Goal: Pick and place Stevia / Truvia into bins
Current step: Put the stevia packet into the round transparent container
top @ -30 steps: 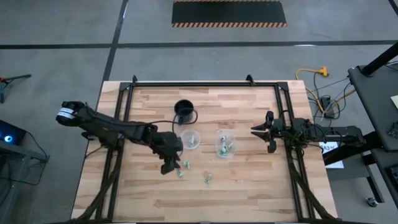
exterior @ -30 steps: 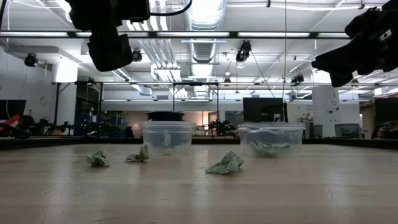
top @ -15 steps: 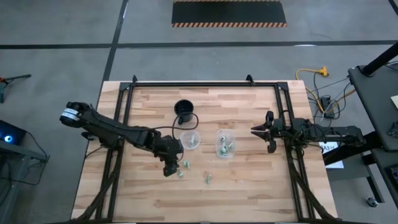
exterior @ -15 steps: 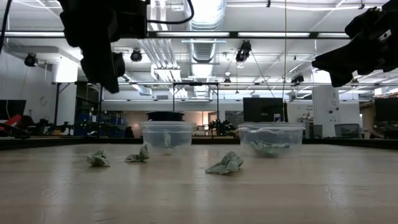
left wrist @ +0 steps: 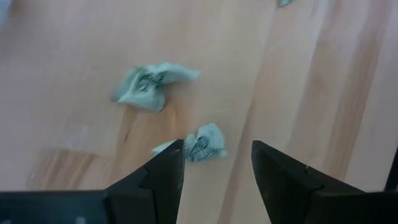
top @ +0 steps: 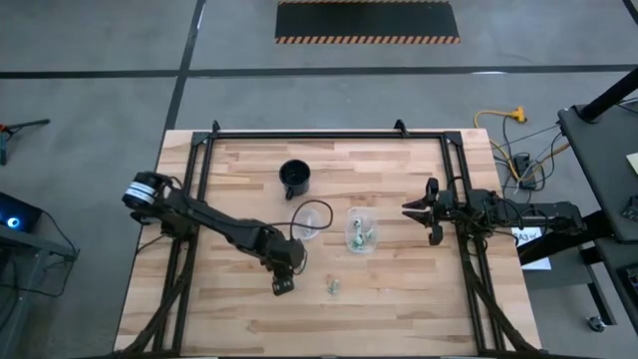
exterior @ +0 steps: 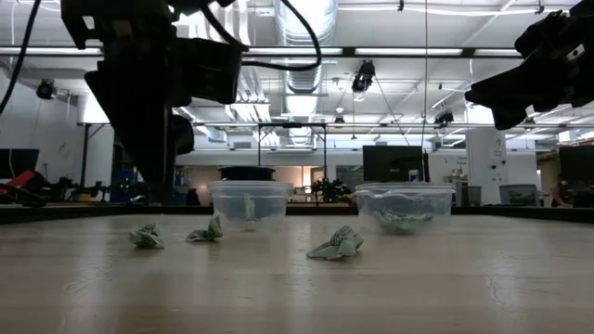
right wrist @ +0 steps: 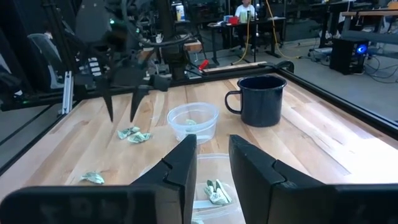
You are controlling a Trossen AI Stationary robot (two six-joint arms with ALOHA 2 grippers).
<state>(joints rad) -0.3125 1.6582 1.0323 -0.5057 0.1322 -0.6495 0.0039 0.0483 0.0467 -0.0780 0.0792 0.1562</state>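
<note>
We saw the left claw spread, hanging over two packets on the table, one between its fingertips; printing unreadable. The right claw, spread, waited beside the cups.

The bench is seen as pale, matt wooden planks with visible grain. Crumpled green-and-white paper packets lie at centre. Two cups are of clear, glossy plastic. The mug is dark and faintly shiny.
</note>
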